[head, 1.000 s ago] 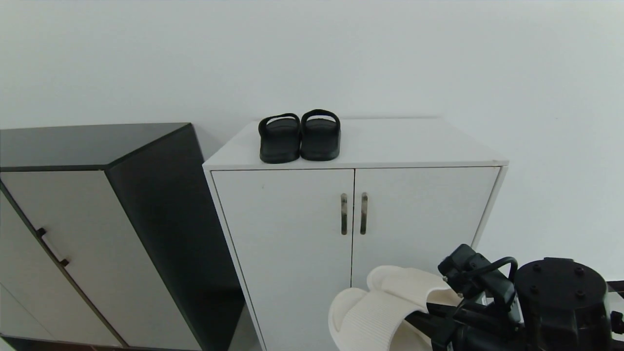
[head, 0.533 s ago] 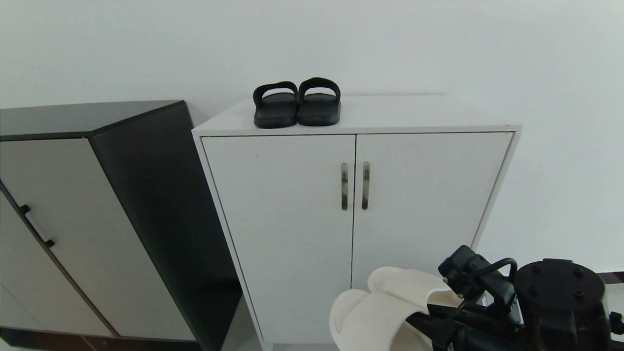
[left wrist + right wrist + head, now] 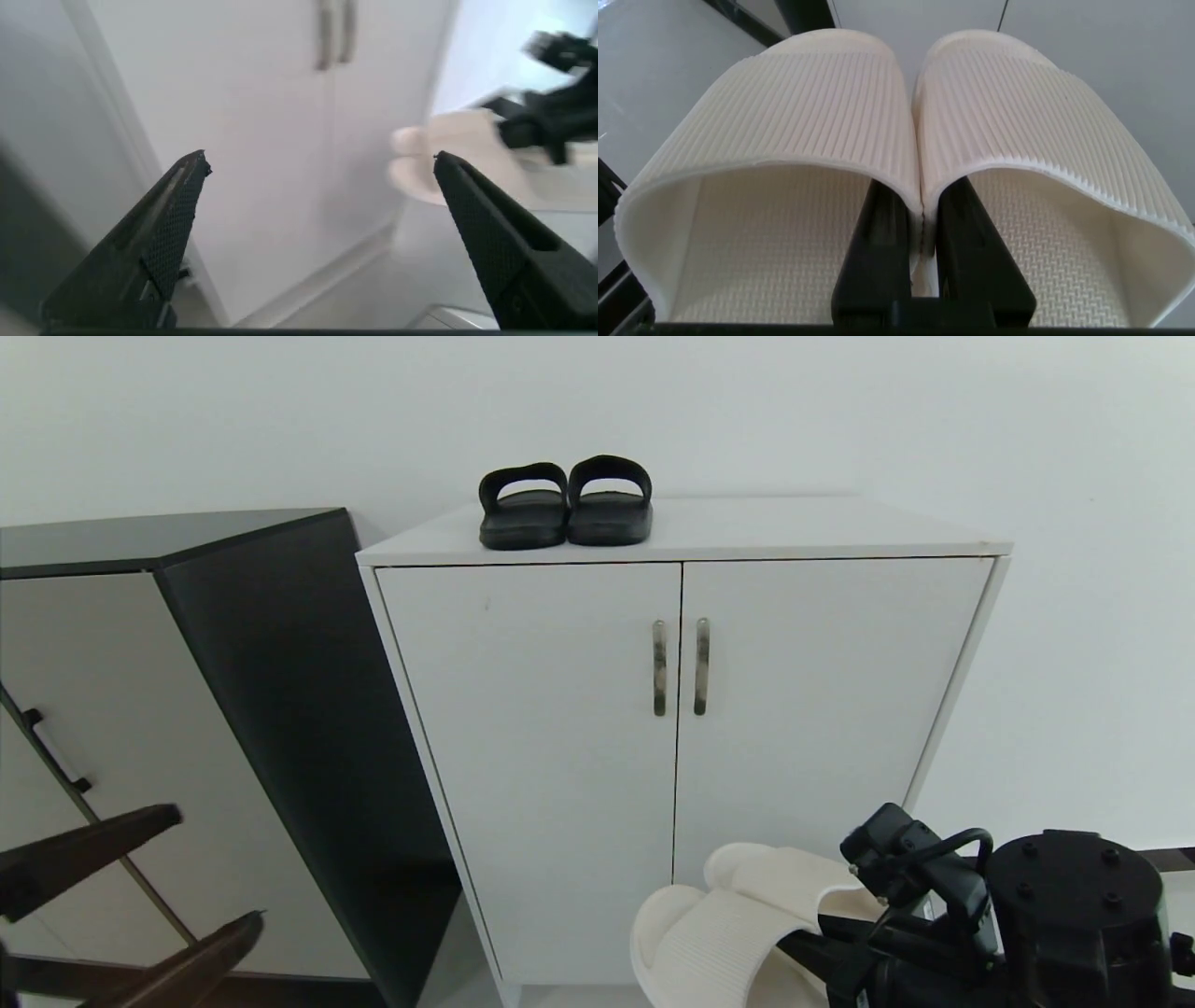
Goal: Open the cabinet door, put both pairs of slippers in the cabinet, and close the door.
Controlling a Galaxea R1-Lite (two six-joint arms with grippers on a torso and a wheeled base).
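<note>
Since the frame one second earlier, the head camera has shifted, so the whole scene sits higher in the picture, and the left gripper (image 3: 218, 864) has come into view. Its two black fingers (image 3: 93, 845) are spread wide apart with nothing between them. Ahead of these parted jaws stands the white two-door panel cabinet (image 3: 551, 784). Both doors are shut, and the two slim metal handles (image 3: 659, 667) stand upright side by side at the centre seam.

Low before the right-hand door, the right gripper (image 3: 808, 943) clamps the pair of cream ribbed foam slippers (image 3: 728, 933). In the right wrist view, one of its black fingers sits inside each slipper, pressing the two adjoining inner walls together between the jaws, with the toes pointing away from the wrist.

Well above both sets of jaws, the pair of black rubber slide slippers (image 3: 565, 504) rests on the cabinet top, over the left-hand door. Beyond the left jaws, a black-sided cabinet with pale front (image 3: 271, 644) stands beside the white one.
</note>
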